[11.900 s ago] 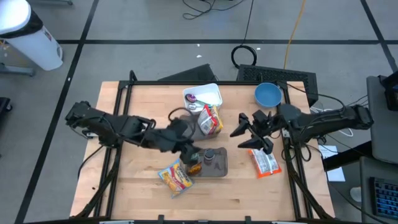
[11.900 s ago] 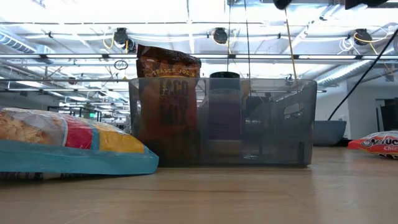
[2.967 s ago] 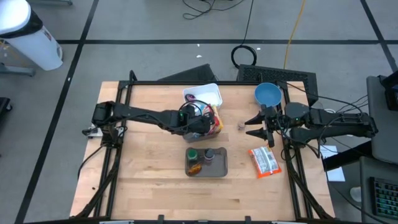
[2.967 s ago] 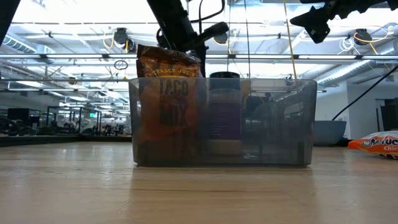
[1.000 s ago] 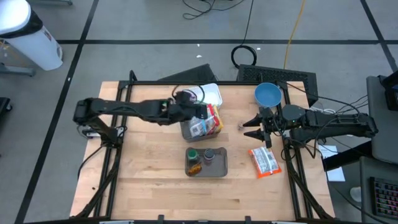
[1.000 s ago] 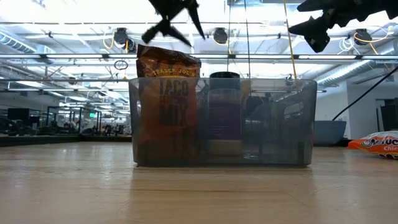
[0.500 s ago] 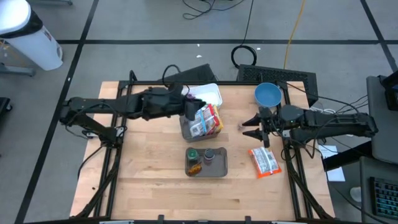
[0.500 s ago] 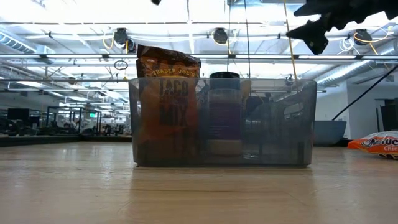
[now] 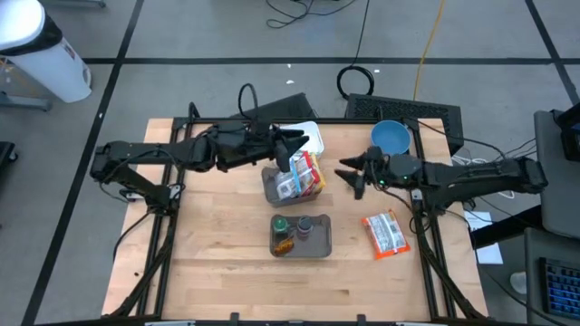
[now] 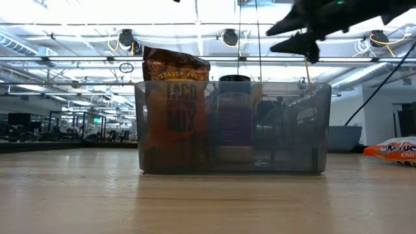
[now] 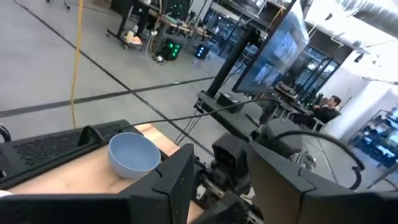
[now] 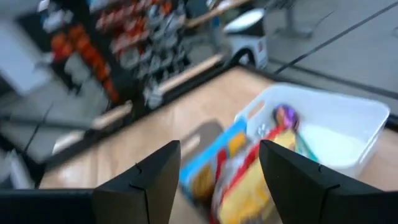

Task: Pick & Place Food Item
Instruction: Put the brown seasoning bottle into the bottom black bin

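Step judged: between placements. Left gripper [image 9: 297,145] is held open and empty above the grey plastic bin [image 9: 276,190] of bright snack packets [image 9: 306,174] mid-table. Right gripper [image 9: 352,177], jaws apart, is aimed that way (orange-and-white snack packet [image 9: 385,232] lies unpicked by the table's right edge). Next move would call for a reach back to it. Nearby: blue bowl [image 9: 390,137], white tub [image 9: 304,136], dark spice caddy [image 9: 302,235]; none is seen blocking.

snack bags [image 9: 304,174] in bin [image 9: 273,191], tray [image 9: 319,237] before it

I can read "TRADER JOE'S" and "TACO" on the brown packet [image 10: 175,104] standing in the grey bin [image 10: 286,130]. The orange pouch [image 10: 392,150] carries lettering too cut off to read.
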